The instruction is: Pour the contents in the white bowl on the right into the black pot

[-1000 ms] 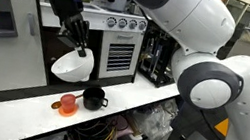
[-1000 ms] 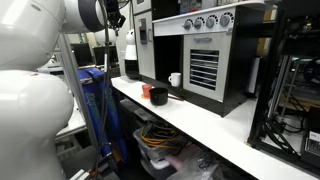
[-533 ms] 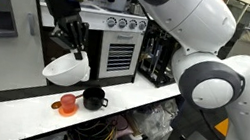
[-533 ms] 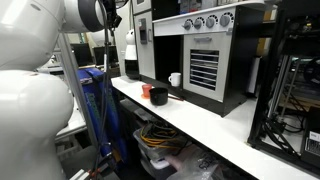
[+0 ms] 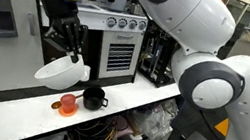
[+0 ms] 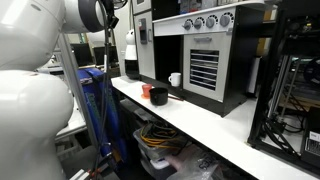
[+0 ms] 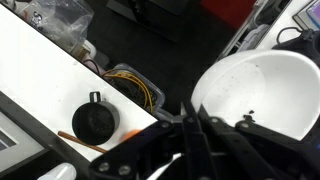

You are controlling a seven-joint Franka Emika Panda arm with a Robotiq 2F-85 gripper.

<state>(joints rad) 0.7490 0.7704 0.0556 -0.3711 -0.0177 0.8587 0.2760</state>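
White bowl [image 5: 62, 70]: we are watching it held still, hand [image 5: 77, 58] clamping its rim; black pot [image 5: 92, 98] sitting on table [image 5: 131, 96], so we are judging pouring near, not begun.

End effector [image 5: 74, 58] clamped, arm raised
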